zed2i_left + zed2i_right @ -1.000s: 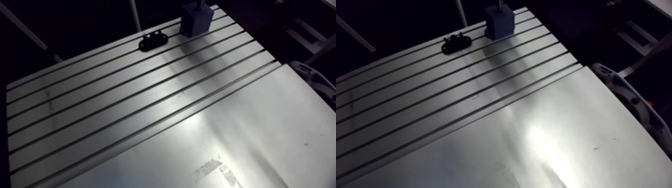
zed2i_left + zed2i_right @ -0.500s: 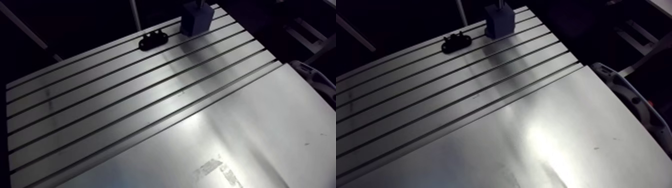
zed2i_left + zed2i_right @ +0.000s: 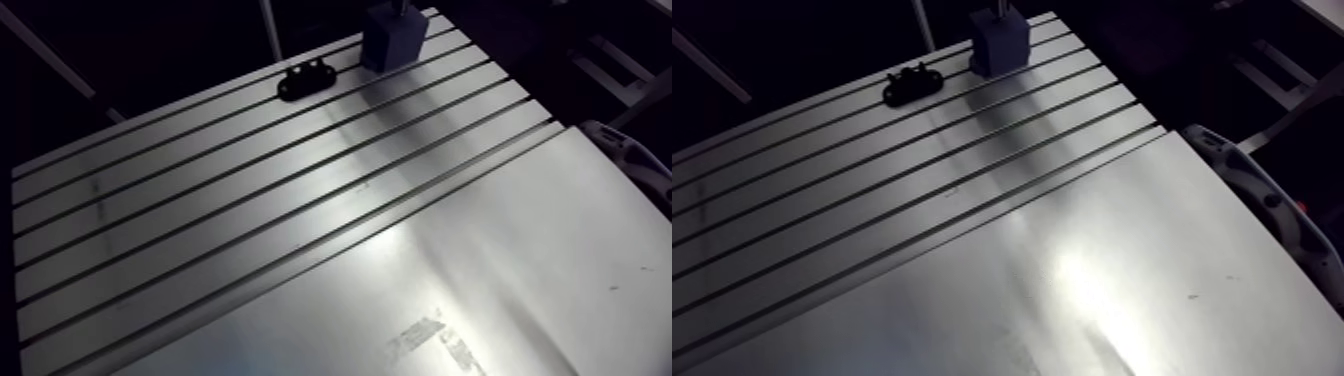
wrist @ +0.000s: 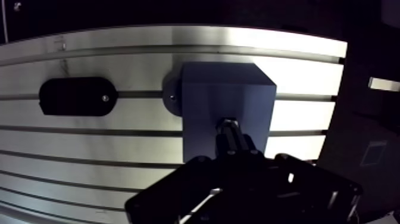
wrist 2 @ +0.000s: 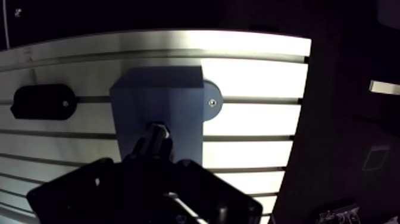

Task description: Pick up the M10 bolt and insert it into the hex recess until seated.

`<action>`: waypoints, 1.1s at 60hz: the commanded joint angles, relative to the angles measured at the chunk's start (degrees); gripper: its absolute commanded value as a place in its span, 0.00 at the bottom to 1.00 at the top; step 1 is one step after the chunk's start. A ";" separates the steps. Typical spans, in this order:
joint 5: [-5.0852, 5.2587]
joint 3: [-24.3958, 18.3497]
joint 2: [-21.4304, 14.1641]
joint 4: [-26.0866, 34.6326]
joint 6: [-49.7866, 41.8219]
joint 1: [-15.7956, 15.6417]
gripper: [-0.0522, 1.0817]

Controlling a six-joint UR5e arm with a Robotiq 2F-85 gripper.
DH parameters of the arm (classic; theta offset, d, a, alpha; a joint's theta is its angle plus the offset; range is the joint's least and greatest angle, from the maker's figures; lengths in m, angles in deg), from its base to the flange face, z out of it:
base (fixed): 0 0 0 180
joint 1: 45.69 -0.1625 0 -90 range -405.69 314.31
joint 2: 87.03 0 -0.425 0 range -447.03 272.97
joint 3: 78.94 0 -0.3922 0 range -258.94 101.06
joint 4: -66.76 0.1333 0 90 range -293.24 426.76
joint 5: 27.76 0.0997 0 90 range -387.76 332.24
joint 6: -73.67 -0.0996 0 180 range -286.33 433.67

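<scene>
A blue-grey block [image 4: 226, 95] stands on the slotted table [image 3: 250, 210] at its far edge, also seen in the arm view as the block [image 3: 392, 38]. The M10 bolt [image 4: 228, 126] points down at the block's top face, its tip at or in the recess; the recess itself is hidden. My gripper [image 4: 235, 148] is directly above the block, with dark fingers close together around the bolt's upper end. In the arm view only a short grey stub shows above the block.
A black oval fixture [image 4: 74, 96] lies on the table beside the block, shown too in the arm view [image 3: 305, 80]. A round flange [image 4: 171, 98] sticks out at the block's base. A smooth metal sheet [image 3: 500, 280] covers the table's near part.
</scene>
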 commanded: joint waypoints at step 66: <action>-0.03 0.13 0.44 -0.20 0.15 -0.08 1.00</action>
